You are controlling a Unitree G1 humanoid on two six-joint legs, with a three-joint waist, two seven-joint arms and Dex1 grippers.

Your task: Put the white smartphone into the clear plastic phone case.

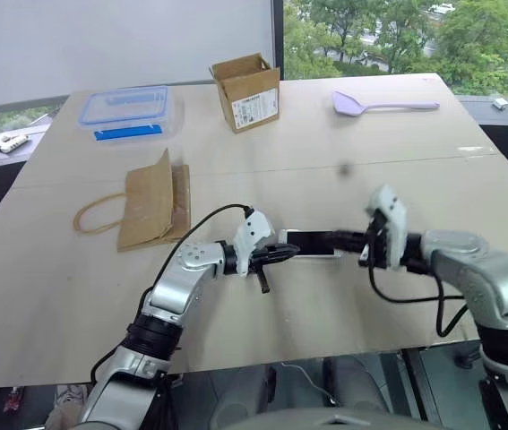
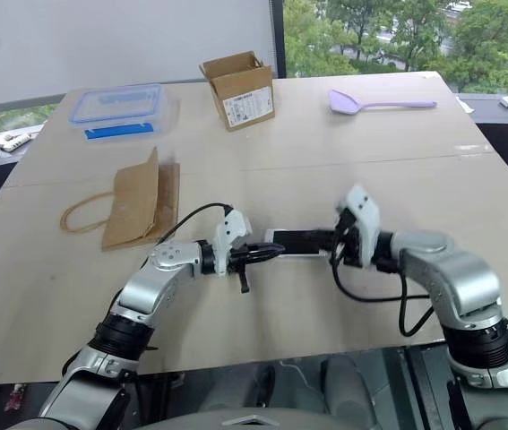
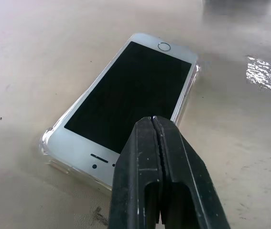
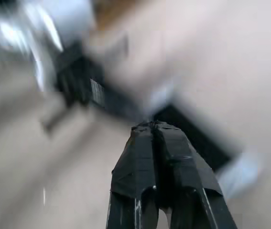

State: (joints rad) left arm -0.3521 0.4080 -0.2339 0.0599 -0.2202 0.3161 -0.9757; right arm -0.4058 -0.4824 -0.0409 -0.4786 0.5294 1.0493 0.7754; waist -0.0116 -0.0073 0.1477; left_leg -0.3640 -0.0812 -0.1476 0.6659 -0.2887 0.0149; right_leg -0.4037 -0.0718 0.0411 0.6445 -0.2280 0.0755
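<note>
A: Where does the phone (image 3: 130, 102) lie; is it in yet?

B: It lies screen-up near the middle of the table (image 1: 343, 296), between the two grippers; the case (image 3: 47, 145) shows as a clear rim around its speaker end and along one long side; it looks seated or nearly so, though the far corners cannot be judged.

A: And the grippers?

B: The left gripper (image 3: 157, 125) has its fingers pressed together, holding nothing, tips over the speaker end of the screen; whether they touch the glass cannot be told. The right gripper (image 4: 153, 126) is likewise closed and empty, above the phone's other end.

A: What could go wrong?

B: Probably three things; a closed tip pushing on one end could tilt the phone and pop the opposite corner out of the rim; a sideways shove could slide phone and case together across the smooth table, since nothing pins them; hard tips dragged over the glass might scratch it.

A: The count?

B: One phone; one case; two grippers; then one paper bag (image 1: 150, 202), one cardboard box (image 1: 246, 91), one blue-lidded box (image 1: 128, 112) and one lilac spatula (image 1: 383, 105), all well apart from the phone.
</note>
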